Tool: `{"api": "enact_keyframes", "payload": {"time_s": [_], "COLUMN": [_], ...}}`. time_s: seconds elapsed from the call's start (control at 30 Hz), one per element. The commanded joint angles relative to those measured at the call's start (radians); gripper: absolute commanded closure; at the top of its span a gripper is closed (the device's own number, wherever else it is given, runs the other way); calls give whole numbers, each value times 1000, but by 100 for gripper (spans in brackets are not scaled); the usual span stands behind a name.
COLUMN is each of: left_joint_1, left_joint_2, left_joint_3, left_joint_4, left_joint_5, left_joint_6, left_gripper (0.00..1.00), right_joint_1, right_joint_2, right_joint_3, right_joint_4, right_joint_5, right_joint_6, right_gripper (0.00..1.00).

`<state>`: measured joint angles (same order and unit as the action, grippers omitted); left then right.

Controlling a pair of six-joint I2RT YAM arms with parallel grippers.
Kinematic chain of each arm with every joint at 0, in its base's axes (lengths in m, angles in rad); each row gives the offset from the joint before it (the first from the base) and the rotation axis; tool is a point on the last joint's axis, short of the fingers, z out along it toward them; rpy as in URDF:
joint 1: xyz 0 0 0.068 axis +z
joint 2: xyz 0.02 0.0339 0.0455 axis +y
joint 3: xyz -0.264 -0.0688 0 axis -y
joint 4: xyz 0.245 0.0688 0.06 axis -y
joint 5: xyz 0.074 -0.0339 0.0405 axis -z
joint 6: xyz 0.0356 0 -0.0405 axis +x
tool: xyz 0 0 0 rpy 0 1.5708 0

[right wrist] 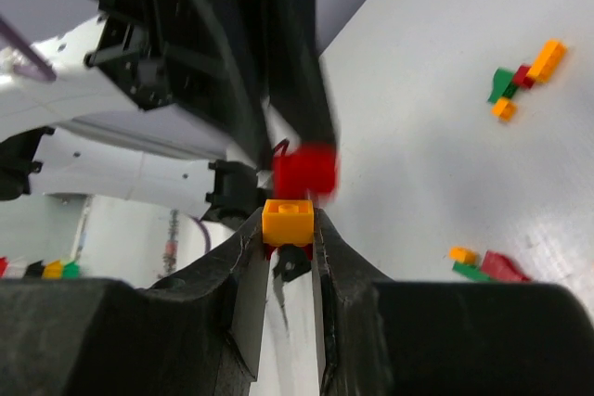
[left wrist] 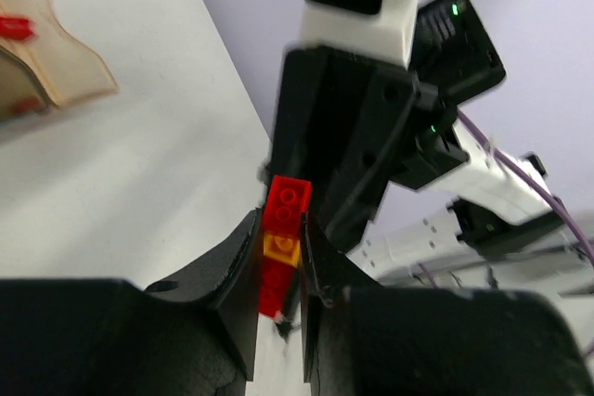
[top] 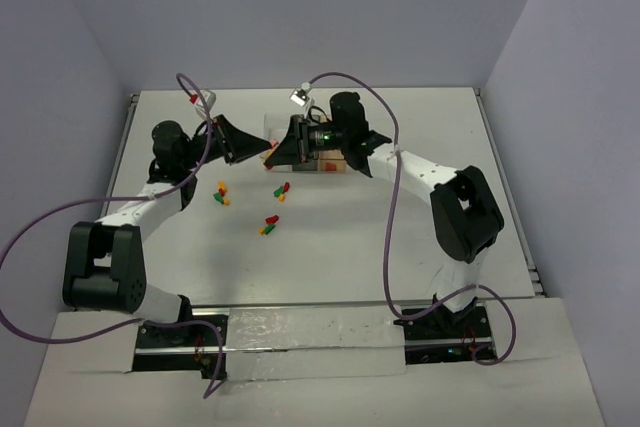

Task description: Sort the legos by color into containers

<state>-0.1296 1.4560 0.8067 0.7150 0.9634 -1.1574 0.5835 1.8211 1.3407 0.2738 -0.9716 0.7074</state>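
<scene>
My left gripper [left wrist: 281, 224] is shut on a small stack of legos [left wrist: 286, 201], red bricks with an orange-yellow one in the middle. My right gripper [right wrist: 288, 224] meets it tip to tip and is shut on an orange-yellow brick [right wrist: 288, 220], with a blurred red brick [right wrist: 304, 172] just beyond. In the top view the two grippers [top: 258, 152] [top: 283, 154] touch in front of the containers [top: 335, 164], which the right arm mostly hides. An amber container [left wrist: 56, 71] holds a red lego [left wrist: 14, 27].
Loose legos lie on the white table [top: 420, 247] in three small clusters [top: 222, 193] [top: 283, 189] [top: 268, 226], all nearer than the grippers. Purple cables loop over both arms. Walls close in the table at the back and sides.
</scene>
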Motion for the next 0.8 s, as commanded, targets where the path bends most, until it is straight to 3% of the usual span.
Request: {"api": "enact_keyframes", "payload": {"time_s": [0.0, 0.23, 0.33, 0.47, 0.6, 0.77], "left_joint_1": [47, 50, 44, -28, -124, -188], "left_joint_2": [3, 1, 4, 27, 82, 202], "left_joint_3": [62, 64, 109, 259, 357, 471], "left_joint_4": [35, 7, -135, -514, -658, -709], "left_joint_5": [-107, -117, -146, -323, -485, -522], "left_joint_6": [38, 77, 202, 556, 736, 785], "left_gripper": [100, 100, 100, 100, 100, 100], "right_joint_1": [-25, -44, -70, -139, -205, -286], "right_joint_2": [-88, -113, -124, -153, -186, -216], "right_joint_3": [-43, -70, -75, -63, -56, -50], "right_joint_4": [-39, -98, -143, -278, -419, -566], "right_joint_5": [-82, -87, -84, -44, 2, 34], "right_joint_6": [-40, -92, -128, -238, -361, -482], "right_gripper": [100, 100, 100, 100, 100, 100]}}
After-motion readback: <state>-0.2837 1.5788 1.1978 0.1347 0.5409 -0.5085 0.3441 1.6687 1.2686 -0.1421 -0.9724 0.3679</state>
